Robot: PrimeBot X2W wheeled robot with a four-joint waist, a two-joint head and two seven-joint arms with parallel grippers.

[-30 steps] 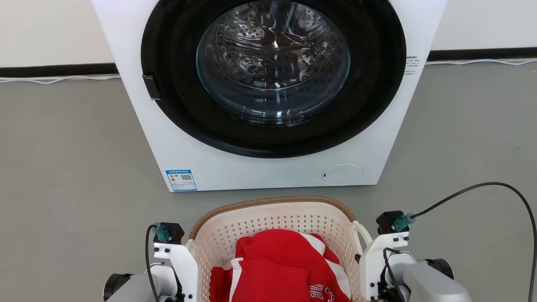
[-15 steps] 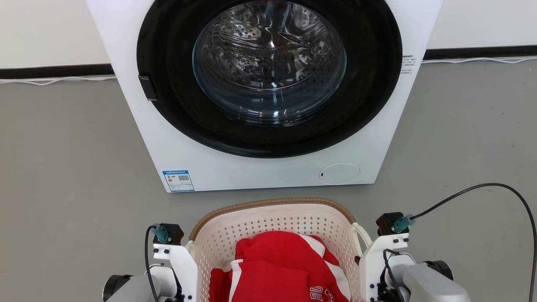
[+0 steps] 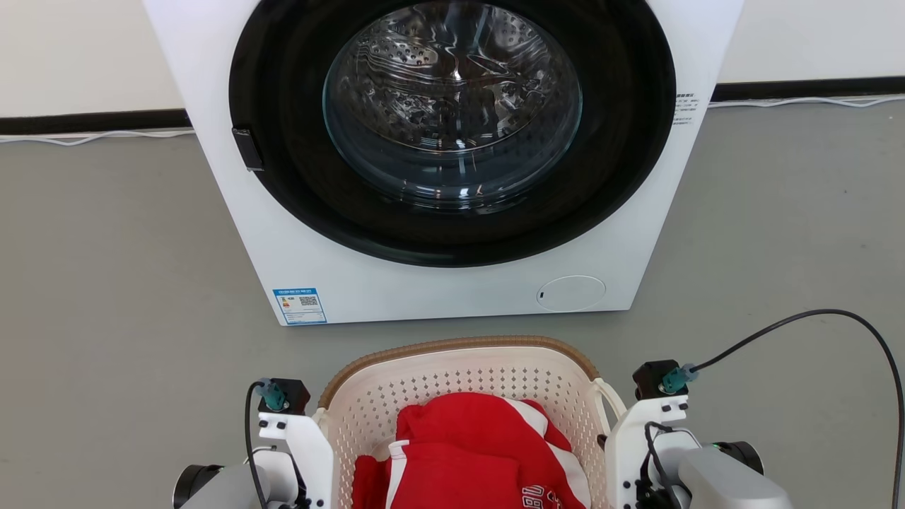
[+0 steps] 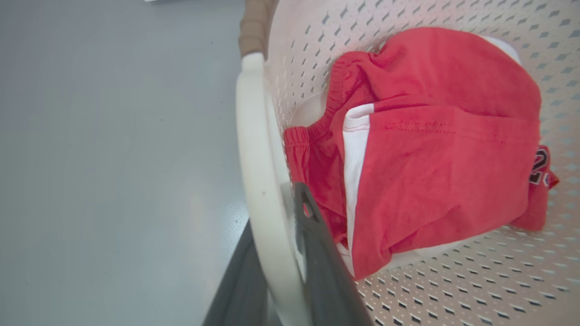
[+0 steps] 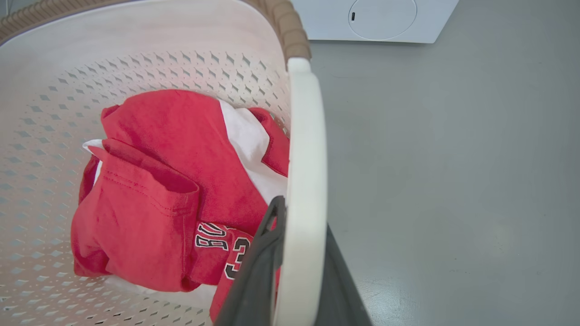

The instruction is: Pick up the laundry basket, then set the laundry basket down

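grip: my left gripper (image 4: 274,217) and right gripper (image 5: 303,219) each clamp one side handle (image 4: 253,136) | laundry basket (image 3: 459,375): i judge stiff, light | lift level

Quick tally: one washer (image 3: 424,290) at 12 o'clock, one laundry basket (image 3: 459,375) at 6, one left gripper (image 4: 276,213), one right gripper (image 5: 302,222), one red clothes heap (image 3: 466,452).
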